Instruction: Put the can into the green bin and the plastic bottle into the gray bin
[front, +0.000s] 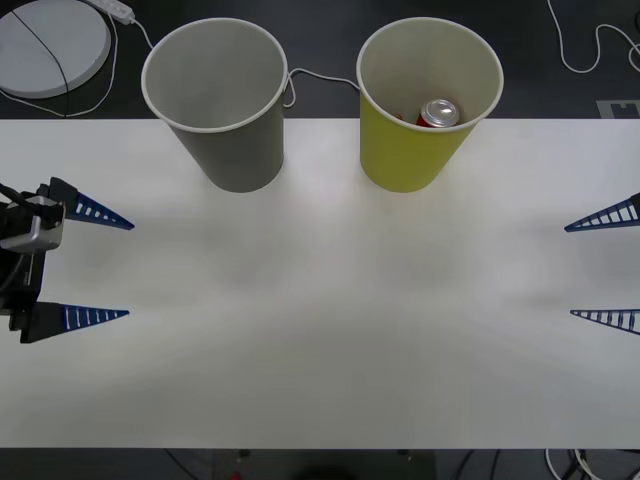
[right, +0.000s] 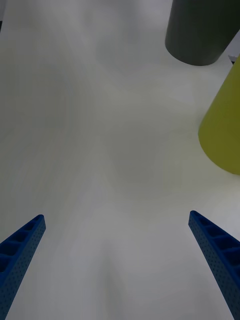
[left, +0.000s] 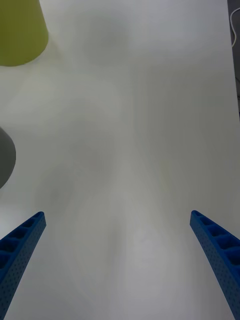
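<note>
Inside green bin (front: 415, 150): can (front: 438, 113), apparently tilted.

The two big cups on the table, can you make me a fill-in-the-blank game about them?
1. The small red drink can with the silver top sits inside the ____ bin.
2. The large gray tapered cup-shaped bin stands to the robot's ____ of the large yellow-green tapered cup-shaped bin.
3. Both bins stand upright on the ____ table.
4. The left gripper and the right gripper both have their blue fingers ____.

Missing words: yellow-green; left; white; open
</note>
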